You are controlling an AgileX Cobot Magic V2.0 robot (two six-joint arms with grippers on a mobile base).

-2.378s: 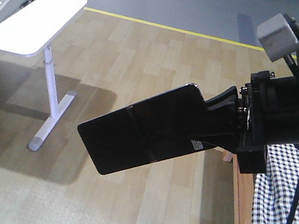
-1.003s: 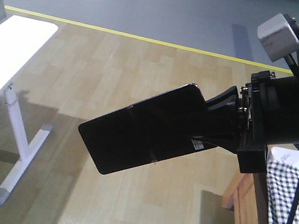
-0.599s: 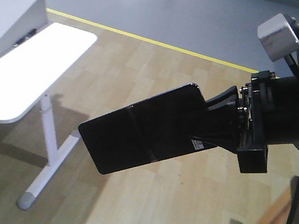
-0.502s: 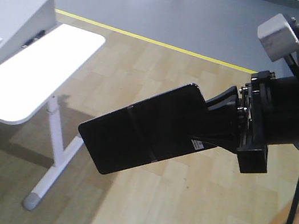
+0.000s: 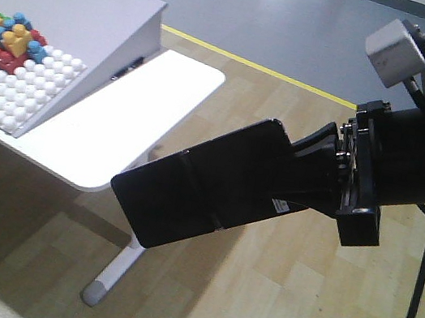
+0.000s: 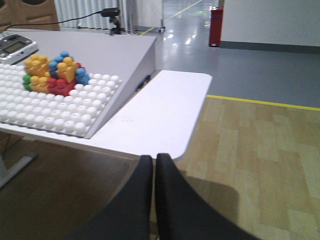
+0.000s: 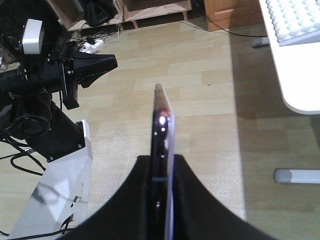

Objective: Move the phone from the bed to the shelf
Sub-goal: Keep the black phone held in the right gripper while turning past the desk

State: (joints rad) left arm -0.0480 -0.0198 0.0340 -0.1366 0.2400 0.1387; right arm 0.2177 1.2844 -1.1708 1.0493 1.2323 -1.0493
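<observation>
Pinching the phone (image 7: pixel 162 115) edge-on above the wood floor (image 7: pixel 200 75) is the right gripper (image 7: pixel 161 158); the left gripper (image 6: pixel 154 159) is pressed together.

One phone (image 7: pixel 161 120); two tools (image 6: pixel 154 159) (image 7: pixel 161 159); one white table (image 5: pixel 143 110).

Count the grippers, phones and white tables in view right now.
Grippers: 2, the left gripper and the right gripper
Phones: 1, the phone clamped in the right gripper
White tables: 1, the white table
Total: 4
</observation>
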